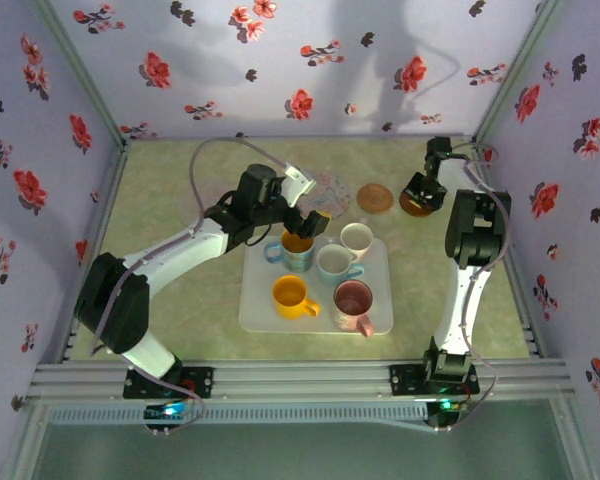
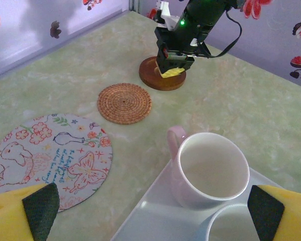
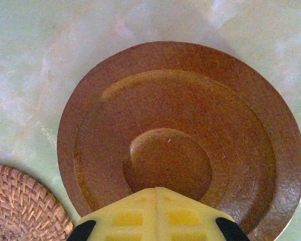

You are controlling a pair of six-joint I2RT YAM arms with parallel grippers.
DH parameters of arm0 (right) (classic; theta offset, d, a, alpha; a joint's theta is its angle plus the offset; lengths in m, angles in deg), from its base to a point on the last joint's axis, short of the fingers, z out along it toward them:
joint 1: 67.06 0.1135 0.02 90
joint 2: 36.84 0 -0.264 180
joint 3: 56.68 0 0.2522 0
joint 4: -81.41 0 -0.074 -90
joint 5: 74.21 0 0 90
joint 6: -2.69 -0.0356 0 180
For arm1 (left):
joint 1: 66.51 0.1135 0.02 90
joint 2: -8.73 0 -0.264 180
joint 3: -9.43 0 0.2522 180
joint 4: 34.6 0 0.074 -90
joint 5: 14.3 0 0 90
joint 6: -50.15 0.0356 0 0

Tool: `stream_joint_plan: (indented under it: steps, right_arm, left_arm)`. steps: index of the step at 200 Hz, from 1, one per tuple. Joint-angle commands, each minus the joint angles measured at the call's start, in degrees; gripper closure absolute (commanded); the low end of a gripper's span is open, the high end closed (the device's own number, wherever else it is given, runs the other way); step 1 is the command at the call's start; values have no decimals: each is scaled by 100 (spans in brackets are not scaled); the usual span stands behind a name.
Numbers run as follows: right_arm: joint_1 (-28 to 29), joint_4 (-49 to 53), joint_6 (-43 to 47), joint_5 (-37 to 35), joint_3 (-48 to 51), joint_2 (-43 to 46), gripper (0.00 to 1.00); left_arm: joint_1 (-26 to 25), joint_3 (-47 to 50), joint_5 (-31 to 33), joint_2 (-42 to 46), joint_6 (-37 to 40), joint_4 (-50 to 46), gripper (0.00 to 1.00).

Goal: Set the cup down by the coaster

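Note:
Several cups stand on a white tray (image 1: 380,318): a blue one (image 1: 280,255), a white one with a pink handle (image 1: 357,238) (image 2: 210,168), a pale blue one (image 1: 335,264), a yellow one (image 1: 291,295) and a pink one (image 1: 353,300). My left gripper (image 1: 305,228) (image 2: 151,208) hangs open over the middle of the tray's far edge, by the blue cup, holding nothing. The white cup lies ahead between its fingers (image 2: 37,208). My right gripper (image 1: 420,192) (image 3: 157,201) (image 2: 173,63) is shut and empty, low over a brown wooden coaster (image 1: 412,206) (image 3: 180,130) (image 2: 150,79).
A woven round coaster (image 1: 375,198) (image 2: 124,103) (image 3: 20,206) lies left of the brown one. A floral round mat (image 1: 332,184) (image 2: 50,153) lies further left, behind the tray. Flowered walls close in the table at the back and on both sides.

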Motion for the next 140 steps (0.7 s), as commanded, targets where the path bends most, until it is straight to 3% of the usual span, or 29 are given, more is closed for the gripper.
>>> stream_joint_plan:
  steps: [1,82,140]
  right_arm:
    - [93,428,63,143,-10,-263,100]
    - [96,611,120,24,-309,-38,100]
    - [100,534,223,-138,-81,662,96]
  left_arm:
    - [-40,34,30,113,43,112,1]
    - [-38,-125,16,34,109,78,1]
    - [-38,-321,-13,-47,56,182,1]
